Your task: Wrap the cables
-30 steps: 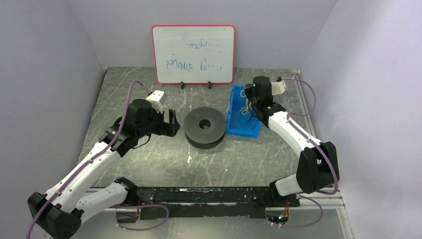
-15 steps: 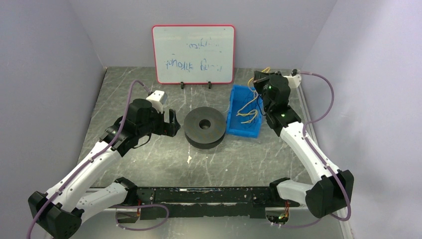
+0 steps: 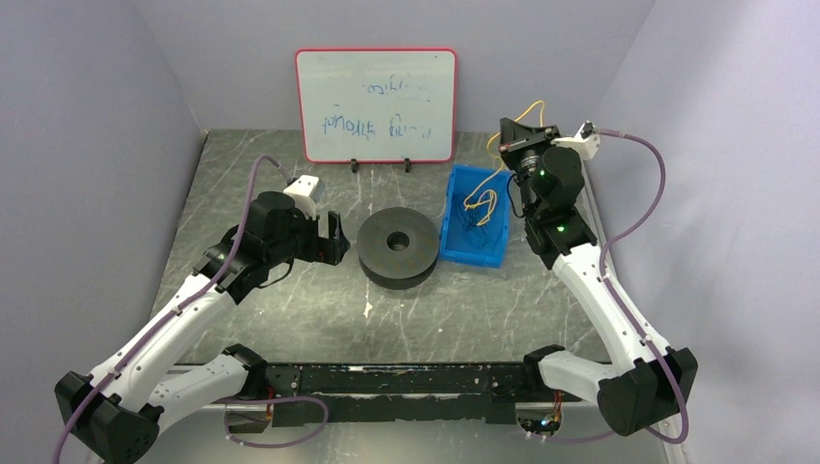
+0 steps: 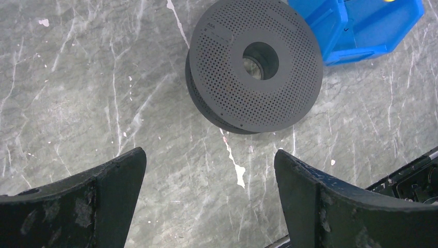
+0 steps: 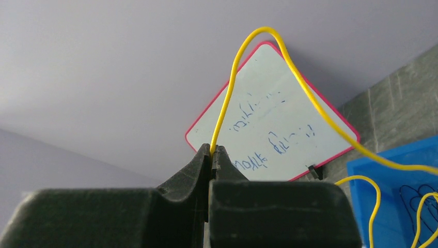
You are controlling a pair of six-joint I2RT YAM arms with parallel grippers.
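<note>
Right wrist view: the right gripper [image 5: 213,155] is clamped on one yellow cable [image 5: 243,46] right at its fingertips. The strand arches above them and falls away to the right into the blue bin [image 5: 372,170] below, with the whiteboard [image 5: 268,129] beyond.

The wire is thin, so the pinch should stay firm. I would lift slowly, so that the loose end slides out without dragging its neighbours, then carry it across to the spool.

In the left wrist view, the left gripper [image 4: 209,155] is spread wide and holds nothing. The black spool [image 4: 222,77] lies just ahead of it, where it could steady the spool.

Count: one held cable, what looks like the rest of it looped in the bin with thin dark cable beside it, one spool, one bin, one whiteboard.
</note>
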